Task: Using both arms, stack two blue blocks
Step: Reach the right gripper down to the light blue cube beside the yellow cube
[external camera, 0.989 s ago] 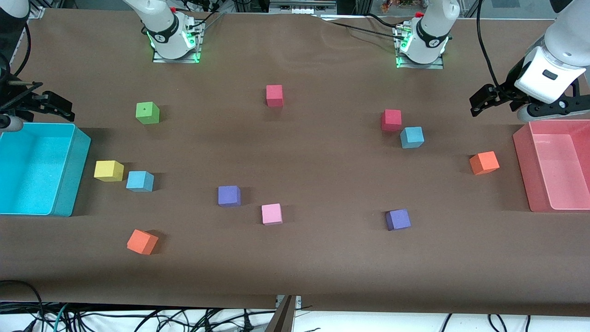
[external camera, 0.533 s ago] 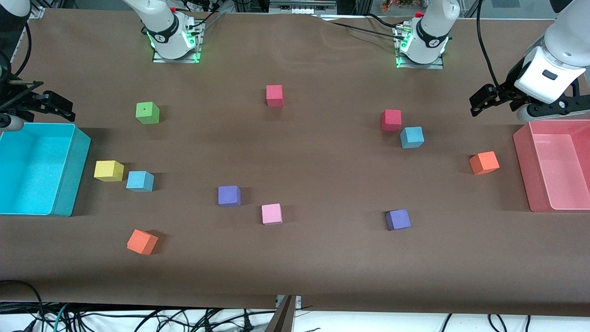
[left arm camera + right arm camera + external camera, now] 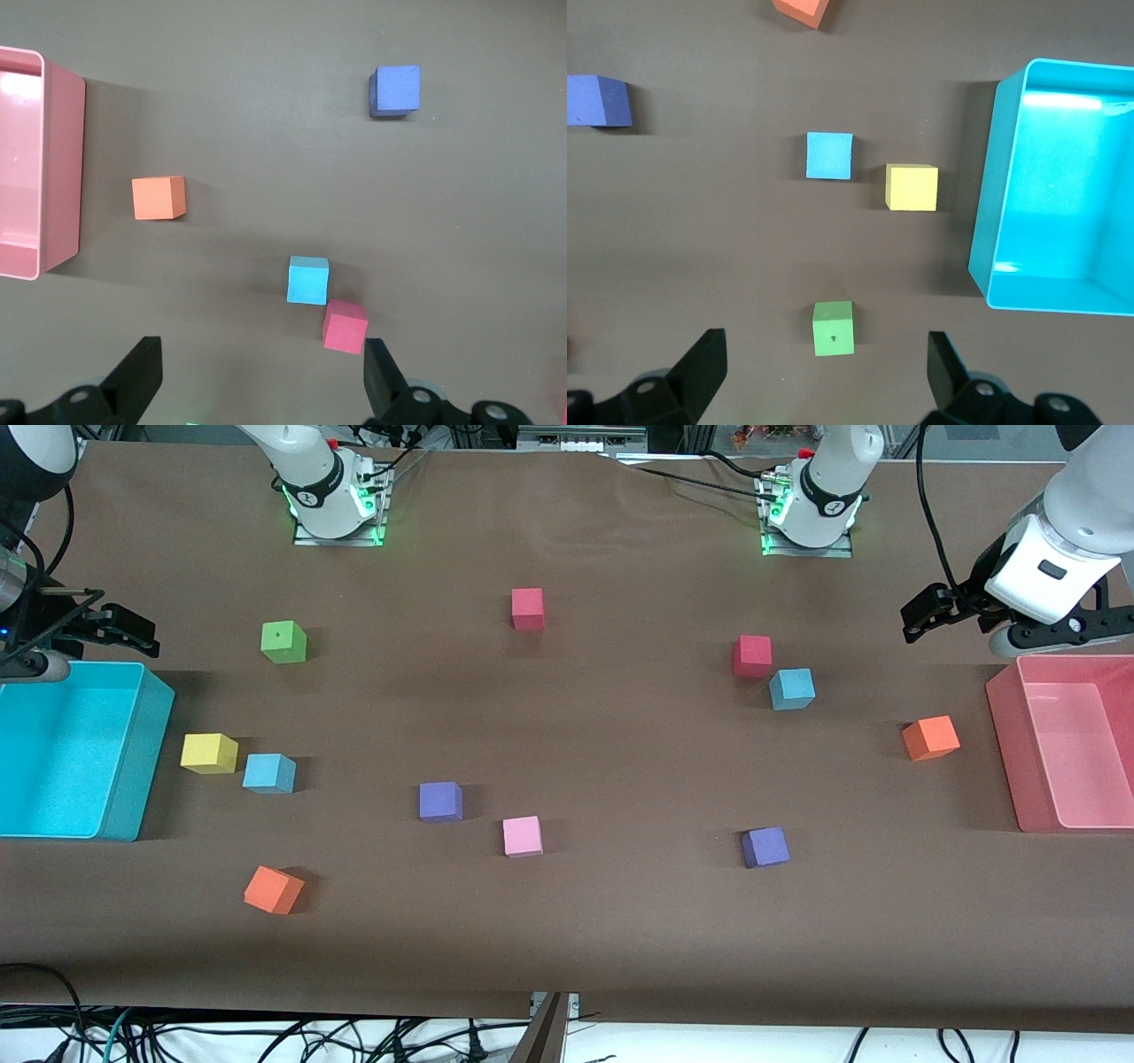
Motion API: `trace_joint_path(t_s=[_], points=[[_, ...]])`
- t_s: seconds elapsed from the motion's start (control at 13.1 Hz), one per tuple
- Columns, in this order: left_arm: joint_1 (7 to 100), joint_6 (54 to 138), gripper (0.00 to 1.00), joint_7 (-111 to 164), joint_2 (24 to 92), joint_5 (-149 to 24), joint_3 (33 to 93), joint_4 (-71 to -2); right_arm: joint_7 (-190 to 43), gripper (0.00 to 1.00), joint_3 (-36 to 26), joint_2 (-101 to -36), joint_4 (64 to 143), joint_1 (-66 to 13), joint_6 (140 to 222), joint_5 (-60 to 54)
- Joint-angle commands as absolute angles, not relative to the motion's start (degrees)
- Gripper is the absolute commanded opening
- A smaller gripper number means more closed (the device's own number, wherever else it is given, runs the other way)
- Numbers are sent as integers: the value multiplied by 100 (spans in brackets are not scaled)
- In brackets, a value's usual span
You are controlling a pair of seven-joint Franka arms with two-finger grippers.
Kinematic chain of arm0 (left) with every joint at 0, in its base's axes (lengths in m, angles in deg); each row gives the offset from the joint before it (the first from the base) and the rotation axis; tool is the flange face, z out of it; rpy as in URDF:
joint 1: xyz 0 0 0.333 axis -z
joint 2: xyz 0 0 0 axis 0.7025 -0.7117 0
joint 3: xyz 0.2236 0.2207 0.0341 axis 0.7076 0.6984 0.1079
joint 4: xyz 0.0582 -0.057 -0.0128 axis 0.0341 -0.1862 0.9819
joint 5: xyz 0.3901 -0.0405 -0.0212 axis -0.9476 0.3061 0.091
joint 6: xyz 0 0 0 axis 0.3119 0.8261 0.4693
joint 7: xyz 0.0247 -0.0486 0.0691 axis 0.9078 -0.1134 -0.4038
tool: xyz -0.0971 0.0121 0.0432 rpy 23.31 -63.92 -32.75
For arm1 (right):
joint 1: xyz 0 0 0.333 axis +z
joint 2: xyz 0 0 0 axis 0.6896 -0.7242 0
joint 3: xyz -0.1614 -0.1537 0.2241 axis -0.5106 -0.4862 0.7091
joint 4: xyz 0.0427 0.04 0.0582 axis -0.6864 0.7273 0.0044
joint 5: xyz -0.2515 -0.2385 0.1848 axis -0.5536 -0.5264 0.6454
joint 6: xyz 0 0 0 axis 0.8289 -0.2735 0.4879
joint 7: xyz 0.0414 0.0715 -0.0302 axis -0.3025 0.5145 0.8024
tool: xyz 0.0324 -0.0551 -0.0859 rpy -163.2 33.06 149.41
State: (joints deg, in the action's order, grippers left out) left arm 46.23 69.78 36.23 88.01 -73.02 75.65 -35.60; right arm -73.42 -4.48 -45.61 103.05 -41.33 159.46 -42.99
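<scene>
- One blue block (image 3: 791,689) sits on the bench (image 3: 620,921) toward the left arm's end, just beside a red block (image 3: 751,655) and slightly nearer the front camera than it; in the left wrist view this blue block (image 3: 307,280) and the red block (image 3: 345,326) appear to meet at a corner.
- The second blue block (image 3: 268,772) lies toward the right arm's end, just beside a yellow block (image 3: 209,753), with a narrow gap between them; the right wrist view shows this pair, blue (image 3: 829,155) and yellow (image 3: 912,187), apart.
- The two blue blocks are well apart and neither is stacked.
- The left claw (image 3: 926,615) hangs in the air at the left arm's end, beside the pink bin's (image 3: 1005,726) top edge; its fingers (image 3: 137,376) are spread wide and hold nothing.
- The right claw (image 3: 120,627) hangs above the bench by the turquoise bin's (image 3: 137,753) corner; its fingers (image 3: 700,363) are also spread wide and empty.
- A green block (image 3: 283,642) lies toward the right arm's end.
- Two purple blocks (image 3: 440,801) (image 3: 765,847), a pink block (image 3: 522,836), two orange blocks (image 3: 273,889) (image 3: 930,738) and another red block (image 3: 527,608) are scattered over the bench.
</scene>
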Motion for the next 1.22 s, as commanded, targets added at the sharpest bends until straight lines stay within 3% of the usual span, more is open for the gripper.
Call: trace_joint_path(t_s=[0.0,0.15,0.38,0.68,1.14], points=[[4586,6871,100,3555,8785,-7359,7537,-3481,-7333,100,-368,-4396,10648,-4228,15991,-4337],[4586,6871,100,3563,8785,-7359,7537,-3463,-7394,100,-368,-4623,10840,-4254,16393,-4337],[4594,6871,100,3572,8785,-7368,7528,-3437,-7394,100,-368,-4983,11385,-4351,17700,-4328],[4594,6897,100,3555,8759,-7368,7528,-3481,-7421,100,-316,-5932,11545,-4351,19108,-4328],[4594,6923,100,3554,8759,-7359,7528,-3481,-7799,100,-78,-6751,11833,-4395,20084,-4337]])
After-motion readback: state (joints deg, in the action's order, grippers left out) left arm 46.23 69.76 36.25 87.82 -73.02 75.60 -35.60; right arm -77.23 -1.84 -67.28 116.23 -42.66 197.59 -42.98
